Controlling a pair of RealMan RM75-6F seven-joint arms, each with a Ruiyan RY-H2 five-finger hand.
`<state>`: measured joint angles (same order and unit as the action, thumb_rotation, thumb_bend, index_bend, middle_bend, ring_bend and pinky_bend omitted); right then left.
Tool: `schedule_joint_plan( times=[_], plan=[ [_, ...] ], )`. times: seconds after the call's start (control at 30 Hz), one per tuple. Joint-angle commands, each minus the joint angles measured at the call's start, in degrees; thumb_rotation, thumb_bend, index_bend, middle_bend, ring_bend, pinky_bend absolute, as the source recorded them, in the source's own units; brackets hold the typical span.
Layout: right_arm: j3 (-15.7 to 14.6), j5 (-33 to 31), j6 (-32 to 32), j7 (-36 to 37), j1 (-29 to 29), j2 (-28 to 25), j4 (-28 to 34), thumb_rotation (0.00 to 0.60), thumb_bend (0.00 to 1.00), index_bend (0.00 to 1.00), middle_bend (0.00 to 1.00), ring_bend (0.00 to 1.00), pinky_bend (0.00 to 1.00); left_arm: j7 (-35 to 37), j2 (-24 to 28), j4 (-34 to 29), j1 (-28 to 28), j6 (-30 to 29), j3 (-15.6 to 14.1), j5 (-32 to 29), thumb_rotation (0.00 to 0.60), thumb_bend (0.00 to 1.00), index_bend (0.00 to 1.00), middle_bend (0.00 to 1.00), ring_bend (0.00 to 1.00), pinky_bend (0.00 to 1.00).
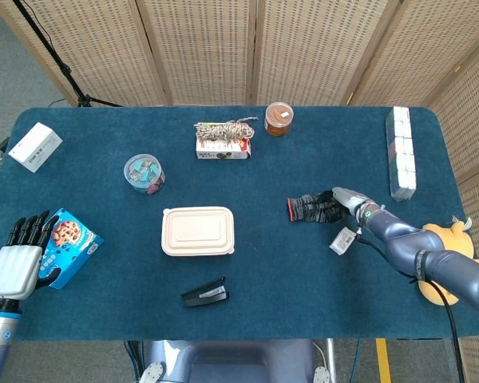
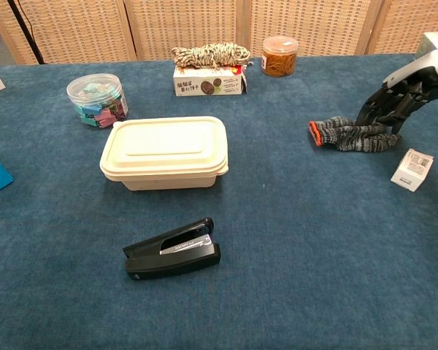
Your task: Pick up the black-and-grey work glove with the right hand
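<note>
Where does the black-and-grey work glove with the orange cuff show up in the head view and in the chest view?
Head view: the black-and-grey work glove lies right of centre on the blue table, the right hand at its finger end.
Chest view: the glove lies at the right, mid-height, orange cuff pointing left.
Shared landmark: the small white box just nearer the robot than the glove.

Bare table [image 2: 292,219] left of the glove [image 2: 348,135]; small white box [image 2: 412,169] (just right) crowds it.
</note>
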<state>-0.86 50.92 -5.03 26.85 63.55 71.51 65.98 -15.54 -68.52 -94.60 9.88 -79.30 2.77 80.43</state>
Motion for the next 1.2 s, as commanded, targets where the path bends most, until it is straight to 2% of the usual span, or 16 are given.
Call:
schedule_joint_plan(
  times=[0.03,0.13,0.3,0.37,0.47,0.57,0.77,0.9,1.2],
  plan=[
    [-6.55,-5.34,-6.37,-0.94,3.23,-4.32,7.84,0.6,0.68,0.21,0.16,0.07,0.2,0.05,0.01,-0.01,0.02,0.04,-0.01,-0.02,0.6,0.18,0.0,0.0,0.0,0.0],
    [-7.83,-7.39,-12.92,-3.19,3.39,-6.08,12.19,0.6,0.65,0.18,0.13,0.03,0.18,0.05,0.02,-0.06,0.1,0.19,-0.05,0.01,0.6,0.18,0.0,0.0,0.0,0.0],
    [-8.25,-6.83,-27.4,-11.74,0.72,-4.8,16.01,0.6,0.23,0.0,0.0,0.0,0.0,-0.08,0.02,-0.12,0.14,0.26,-0.19,0.14,0.6,0.17,0.0,0.0,0.0,0.0],
    [-8.08,-7.15,-32.27,-16.15,-0.31,-2.97,15.77,0.6,0.12,0.0,0.0,0.0,0.0,-0.14,0.05,-0.2,0.13,0.25,-0.23,0.15,0.6,0.17,0.0,0.0,0.0,0.0],
    [-7.61,-9.06,-37.18,-22.24,-1.17,-0.17,14.98,0.6,0.04,0.0,0.0,0.0,0.0,-0.22,0.08,-0.27,0.1,0.15,-0.32,0.31,0.6,0.16,0.0,0.0,0.0,0.0],
    [-6.09,-13.5,-39.58,-27.98,-1.42,3.21,14.23,0.6,0.0,0.0,0.0,0.0,0.0,-0.18,0.13,-0.29,0.09,0.14,-0.39,0.4,0.6,0.15,0.0,0.0,0.0,0.0],
    [-3.6,-18.69,-42.7,-35.66,-2.17,9.34,12.47,0.6,0.0,0.0,0.0,0.0,0.0,0.97,0.7,-0.53,0.02,0.06,-0.27,0.4,0.6,0.15,0.0,0.0,0.0,0.0],
    [-2.04,-18.79,-44.23,-38.55,-3.14,12.31,11.24,0.6,0.0,0.0,0.0,0.0,0.0,1.54,1.14,-0.51,0.18,0.22,-0.24,0.67,0.6,0.15,0.0,0.0,0.0,0.0],
    [0.09,-15.09,-44.84,-42.8,-5.83,17.24,4.2,0.6,0.0,0.01,0.0,0.0,0.0,2.56,1.68,-0.58,0.25,0.52,-0.22,0.53,0.6,0.15,0.0,0.0,0.0,0.0]
  ],
)
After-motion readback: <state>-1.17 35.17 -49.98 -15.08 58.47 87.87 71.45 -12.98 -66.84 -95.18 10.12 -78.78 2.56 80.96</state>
